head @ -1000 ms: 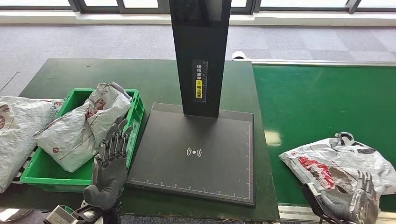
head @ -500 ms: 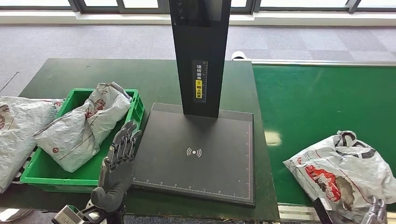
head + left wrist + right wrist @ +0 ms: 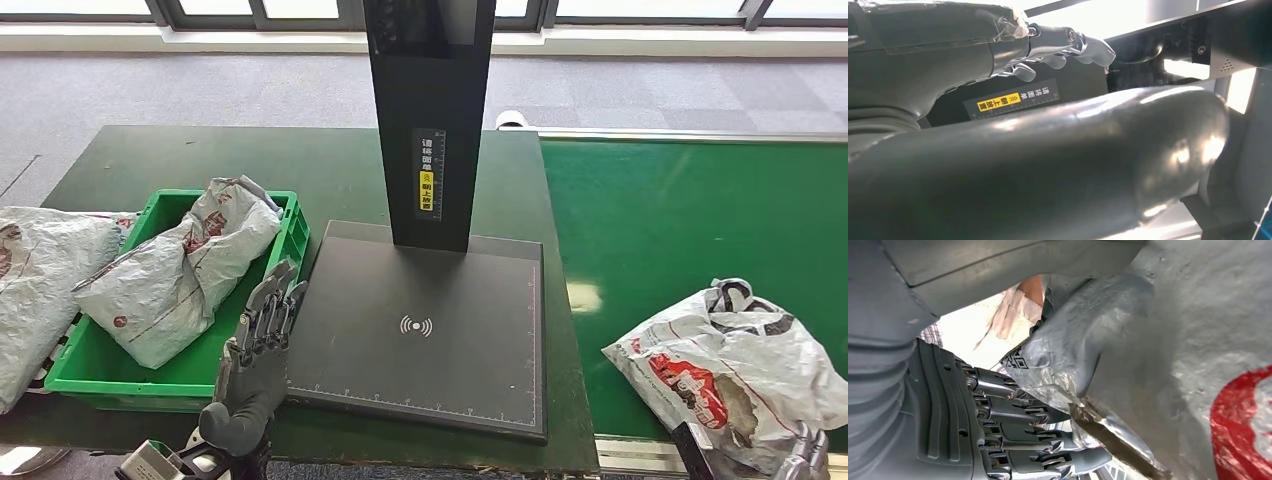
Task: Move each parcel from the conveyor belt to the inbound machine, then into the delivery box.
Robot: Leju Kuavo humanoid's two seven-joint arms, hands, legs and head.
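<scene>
A crumpled white and grey parcel (image 3: pixel 735 365) with red print lies at the near edge of the green conveyor belt (image 3: pixel 690 220). My right hand (image 3: pixel 806 456) is low at its near corner. In the right wrist view the fingers (image 3: pixel 1035 437) curl against a fold of the parcel (image 3: pixel 1168 350), with the thumb on the other side, so the hand grips it. My left hand (image 3: pixel 256 348) hovers open, fingers straight, over the seam between the green delivery box (image 3: pixel 100 372) and the black inbound machine plate (image 3: pixel 430 330).
The machine's black column (image 3: pixel 430 120) rises from the back of the plate, and its yellow label (image 3: pixel 1013 100) appears in the left wrist view. One parcel (image 3: pixel 175 270) lies in the green box, and another parcel (image 3: pixel 40 285) lies to the left of it.
My right hand has dropped toward the bottom edge, and the parcel has bunched up and shifted slightly right. My left hand has drifted a little right toward the plate.
</scene>
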